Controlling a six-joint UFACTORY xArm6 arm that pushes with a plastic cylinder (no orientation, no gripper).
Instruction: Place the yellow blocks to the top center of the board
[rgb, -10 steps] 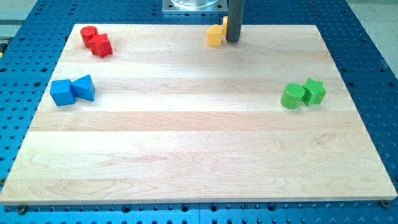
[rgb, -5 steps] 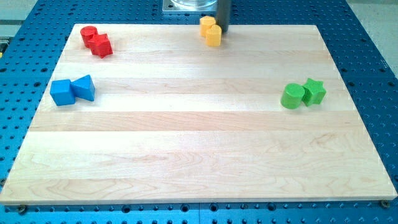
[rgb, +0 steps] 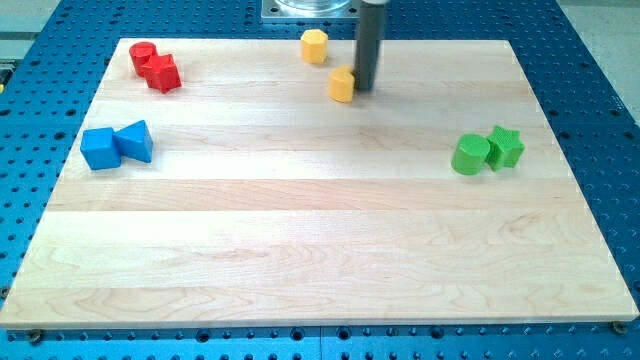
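Observation:
Two yellow blocks lie near the board's top centre. One yellow block (rgb: 314, 46) sits at the top edge. The other yellow block (rgb: 343, 85) lies lower and to its right, apart from it. My tip (rgb: 365, 88) stands just right of the lower yellow block, touching or nearly touching its right side. The dark rod rises from there to the view's top.
A red cylinder (rgb: 143, 56) and a red block (rgb: 163, 73) sit at the top left. A blue cube (rgb: 100, 148) and a blue wedge-like block (rgb: 135, 141) lie at the left. A green cylinder (rgb: 469, 156) and a green star (rgb: 505, 146) lie at the right.
The two yellow blocks have separated: one slid left along the top edge, the other moved down. My tip moved down and slightly right, alongside the lower yellow block.

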